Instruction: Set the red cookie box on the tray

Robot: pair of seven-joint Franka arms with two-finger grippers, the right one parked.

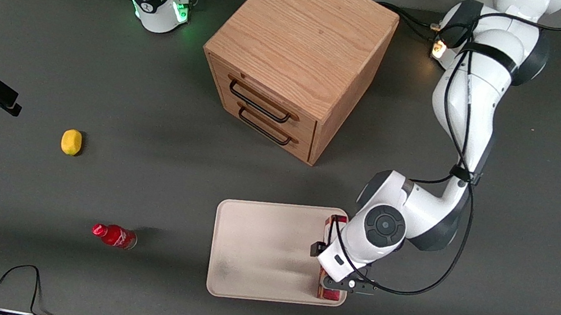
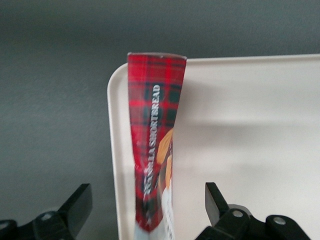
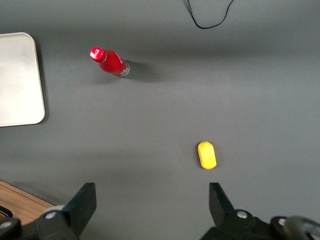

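the red cookie box [image 2: 152,150] lies along the tray [image 1: 253,250] edge nearest the working arm, standing on a narrow side, its length running beside the rim from one corner toward the other. the gripper [image 2: 145,210] sits just above it with its fingers spread wide, one on each side of the box and neither touching, so it holds nothing. the likely trouble: the box is so close to the rim that a finger brushing it as the arm lifts away could tip it flat or push it off the tray onto the table. the table [image 1: 527,250] is dark grey; on it are a wooden drawer cabinet [image 1: 297,57], and toward the parked arm's end a small red bottle [image 1: 114,236] and a yellow lemon-like thing [image 1: 71,141].
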